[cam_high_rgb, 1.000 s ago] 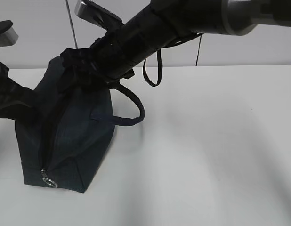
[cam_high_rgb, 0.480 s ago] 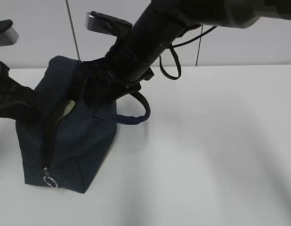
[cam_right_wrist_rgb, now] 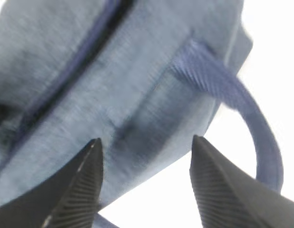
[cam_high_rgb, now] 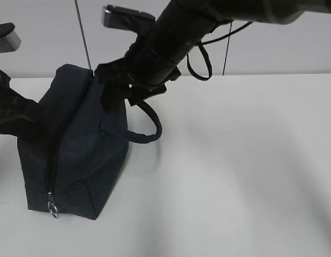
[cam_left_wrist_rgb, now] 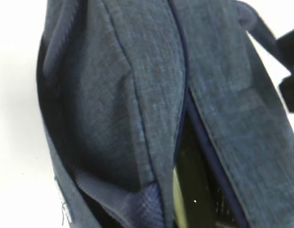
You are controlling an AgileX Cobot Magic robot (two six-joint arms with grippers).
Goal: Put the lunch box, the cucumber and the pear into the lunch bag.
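My right gripper (cam_right_wrist_rgb: 144, 178) hangs just over the top of the lunch bag (cam_high_rgb: 74, 155), its two fingers spread wide with nothing between them; the wrist view looks down between the fingers onto navy fabric. What the next move turns on is that the bag's zipper line runs along its long axis, from the ring pull (cam_high_rgb: 53, 210) at the near end up toward the far end under my right arm, and the slit lies to the left of my open claw while the loop handle (cam_high_rgb: 147, 126) curves off to its right, toward the bare white table (cam_high_rgb: 246, 160). So the right gripper is the nearer one to the handle and to the upper end of the zip.

The left arm sits against the bag's left flank near the table's left edge. I cannot tell whether the left gripper is released or clenched; the left wrist view shows only cloth.

Through that view the slit gapes a little, and inside I see something dark and glossy with a pale yellow-green strip (cam_left_wrist_rgb: 178, 199) beside it. I judge these to be the packed items, though I cannot name which. No lunch box, cucumber or pear lies on the table, so I judge the loading finished, with perhaps closing left.
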